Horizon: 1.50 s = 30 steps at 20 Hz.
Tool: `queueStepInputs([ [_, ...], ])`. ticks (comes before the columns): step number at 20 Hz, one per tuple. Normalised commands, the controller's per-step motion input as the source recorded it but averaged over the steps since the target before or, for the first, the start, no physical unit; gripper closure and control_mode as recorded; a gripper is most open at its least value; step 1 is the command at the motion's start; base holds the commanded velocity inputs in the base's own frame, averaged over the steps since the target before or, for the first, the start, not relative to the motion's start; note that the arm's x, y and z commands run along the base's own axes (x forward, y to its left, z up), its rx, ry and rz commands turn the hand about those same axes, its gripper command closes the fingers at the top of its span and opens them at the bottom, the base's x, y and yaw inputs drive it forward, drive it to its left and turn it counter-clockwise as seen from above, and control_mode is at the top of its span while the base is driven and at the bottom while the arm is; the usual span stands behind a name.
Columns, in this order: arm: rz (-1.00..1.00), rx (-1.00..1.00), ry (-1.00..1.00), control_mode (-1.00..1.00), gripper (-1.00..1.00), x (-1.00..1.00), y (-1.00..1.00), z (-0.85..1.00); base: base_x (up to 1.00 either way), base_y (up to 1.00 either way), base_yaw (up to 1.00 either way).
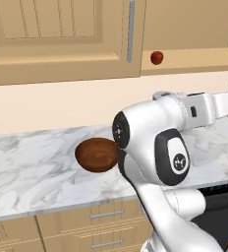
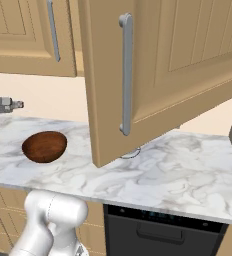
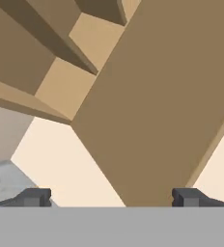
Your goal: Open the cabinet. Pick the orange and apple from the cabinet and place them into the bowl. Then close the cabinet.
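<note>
The cabinet [image 1: 62, 39] hangs on the wall above the counter. Its left door is shut and carries a grey bar handle [image 1: 131, 29]. The right door [image 2: 188, 65] stands swung out, with its handle [image 2: 126, 75] facing me. On the bared shelf rests the red apple [image 1: 156, 57]. The orange is out of view. The brown wooden bowl [image 1: 97, 154] sits on the marble counter and looks empty in the right base view [image 2: 44, 146]. My arm [image 1: 185, 110] reaches off to the right. My gripper [image 3: 111, 198] is open with nothing between its fingers. It points up at the open door's plain face [image 3: 162, 106].
The marble counter [image 1: 32, 172] runs the full width, with drawers [image 1: 106, 214] below it and a dark appliance front [image 2: 158, 230] under its right part. A small pale ring [image 2: 131, 152] lies on the counter beneath the open door. The open door overhangs the counter.
</note>
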Motion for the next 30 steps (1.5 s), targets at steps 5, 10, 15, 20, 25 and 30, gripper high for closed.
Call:
queueStepInputs([
  [5,0.18,0.18,0.01,-1.0,-1.0,0.7,0.31,0.2,0.0,0.0,0.0],
  [10,0.14,0.19,0.01,-1.0,-1.0,0.75,0.31,0.02,0.0,0.0,0.0],
  [15,0.1,0.21,0.0,-1.0,-1.0,0.66,0.11,0.0,0.0,0.0,0.0],
  [20,0.0,0.19,0.08,-1.0,-1.0,0.66,0.0,0.01,0.0,0.0,0.0],
  [25,0.0,0.15,0.06,-1.0,-1.0,0.48,0.02,0.07,0.0,0.0,0.0],
  [30,0.01,0.13,0.0,-1.0,-1.0,0.33,0.23,0.1,0.0,0.0,0.0],
])
